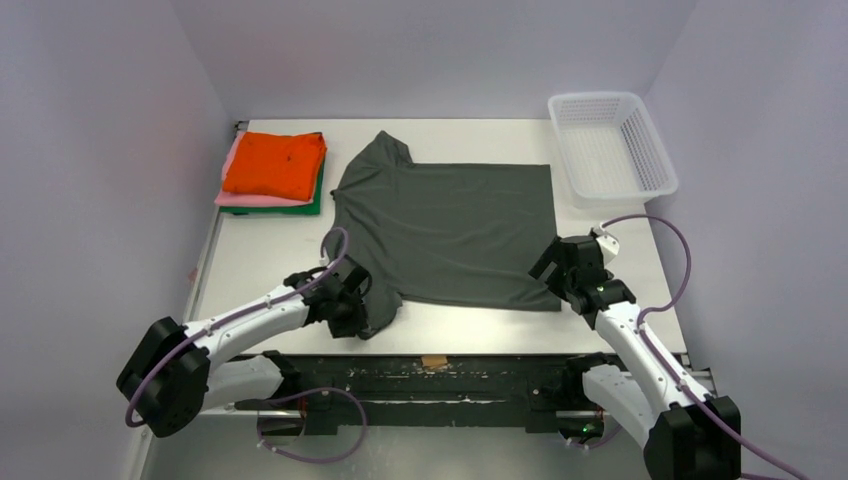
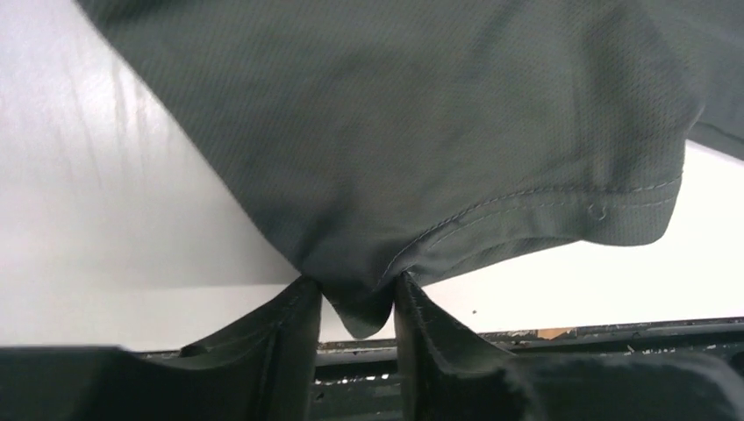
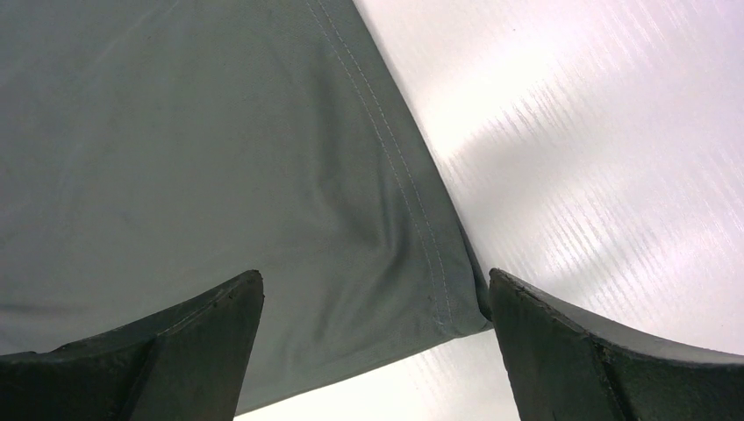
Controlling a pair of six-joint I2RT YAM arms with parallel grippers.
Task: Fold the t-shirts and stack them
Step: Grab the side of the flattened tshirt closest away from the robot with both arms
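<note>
Items I see from my station:

- Dark grey t-shirt (image 1: 450,230): spread flat across the middle of the bench (image 1: 260,270), collar toward the left, hem toward the right.
- Left fingers (image 1: 362,300): narrowed, pinching a bunched fold of the grey shirt's stitched near-left edge; cloth touches both inner faces.
- Right fingers (image 1: 552,262): spread wide, straddling the shirt's near-right hem corner; I see no cloth gripped.
- Folded stack, far-left corner of the bench, apart from the grey shirt: orange t-shirt (image 1: 275,163) on top, pink t-shirt (image 1: 235,198) under it, green t-shirt (image 1: 312,205) lowest.
- White mesh basket (image 1: 612,145): far-right corner.
</note>
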